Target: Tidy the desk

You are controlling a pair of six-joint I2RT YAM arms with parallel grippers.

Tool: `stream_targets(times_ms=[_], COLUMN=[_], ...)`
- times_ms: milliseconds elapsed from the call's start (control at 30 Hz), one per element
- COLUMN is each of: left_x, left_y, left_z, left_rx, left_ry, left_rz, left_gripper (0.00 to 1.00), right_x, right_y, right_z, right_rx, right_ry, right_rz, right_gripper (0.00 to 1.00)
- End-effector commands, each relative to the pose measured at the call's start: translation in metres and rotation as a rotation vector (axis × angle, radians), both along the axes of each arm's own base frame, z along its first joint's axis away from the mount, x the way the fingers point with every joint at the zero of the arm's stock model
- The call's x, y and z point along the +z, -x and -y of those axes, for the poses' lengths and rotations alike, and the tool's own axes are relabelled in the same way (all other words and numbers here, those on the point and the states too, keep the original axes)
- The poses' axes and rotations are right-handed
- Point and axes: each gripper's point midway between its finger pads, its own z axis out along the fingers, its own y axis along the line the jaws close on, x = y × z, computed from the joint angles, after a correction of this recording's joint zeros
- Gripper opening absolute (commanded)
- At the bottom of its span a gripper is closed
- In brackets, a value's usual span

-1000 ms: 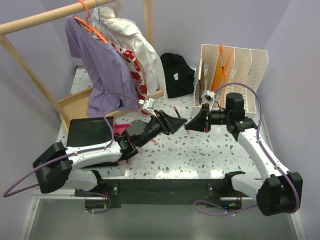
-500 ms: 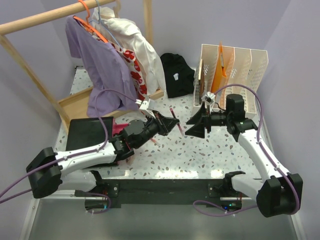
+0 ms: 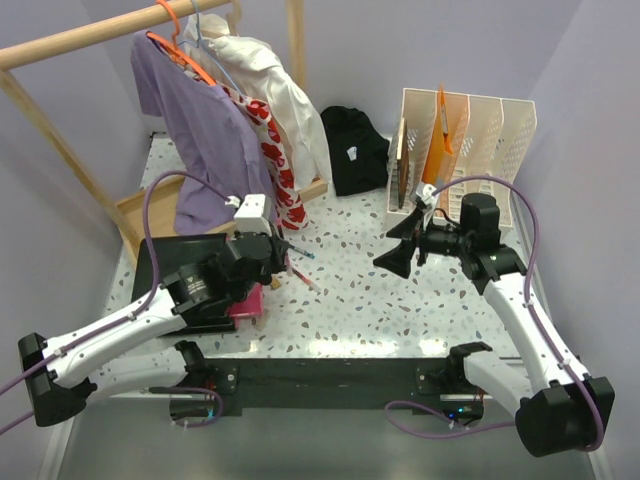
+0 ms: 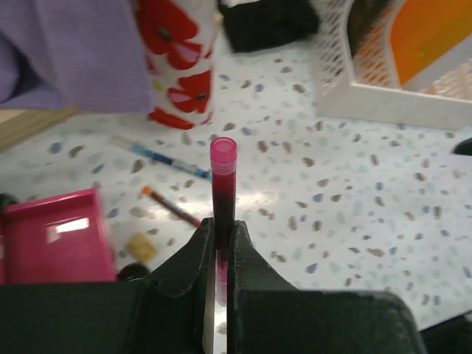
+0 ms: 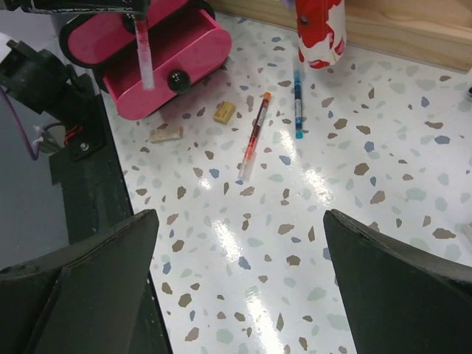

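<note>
Desk (image 3: 400,300): speckled white top, lying below both grippers and bearing all the loose items.

Garments (image 3: 215,120): hung on a wooden rail, beyond the left gripper (image 3: 275,262). A red-flowered sleeve (image 4: 177,66) hangs ahead of it and to the left.

File rack (image 3: 470,130): upright on the desk behind the right gripper (image 3: 395,250).

Black drawer box: on the desk, under the left arm behind its gripper.

Pink drawer (image 5: 169,44): on the desk, below and left of the left gripper, far to the left of the right gripper.

Left gripper: clenched on a pink pen (image 4: 223,169), which stands upright between the fingers and projects past the tips.

Right gripper: released, jaws spread wide, nothing between them, raised above the desk.

Red pen (image 5: 254,140) and blue pen (image 5: 297,103): lying loose on the desk to the left of the right gripper, near each other but apart.

Two erasers (image 5: 225,111): on the desk between the drawer and the red pen.
</note>
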Motion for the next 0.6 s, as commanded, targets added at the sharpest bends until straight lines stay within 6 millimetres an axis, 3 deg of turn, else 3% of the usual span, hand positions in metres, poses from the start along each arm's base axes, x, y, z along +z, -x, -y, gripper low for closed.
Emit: stream_targets(times_ms=[0,200,500,567], left_x=[-0.022,-0.036,-0.059,-0.065], left_y=[0.004,0.001,0.000,0.000], left_z=[-0.065,-0.089,-0.099,-0.099], left_rx=[0.125,0.171,0.163,0.157], left_ry=[-0.306,-0.451,-0.572,-0.597], left_rz=[-0.064,-0.117,-0.190,-0.209], left_gripper=[0.00,0.00,0.00,0.05], right_x=[-0.002,-0.007,-0.010,-0.010], right_y=[-0.011,-0.014,-0.016,-0.015], right_z=[0.005,0.006,0.006,0.006], right_rx=[-0.044,-0.050,-0.049,-0.049], right_ry=[0.028,0.037,0.040,0.040], right_rz=[0.029,0.017,0.004,0.004], right_gripper=[0.99,0.99,0.99,0.99])
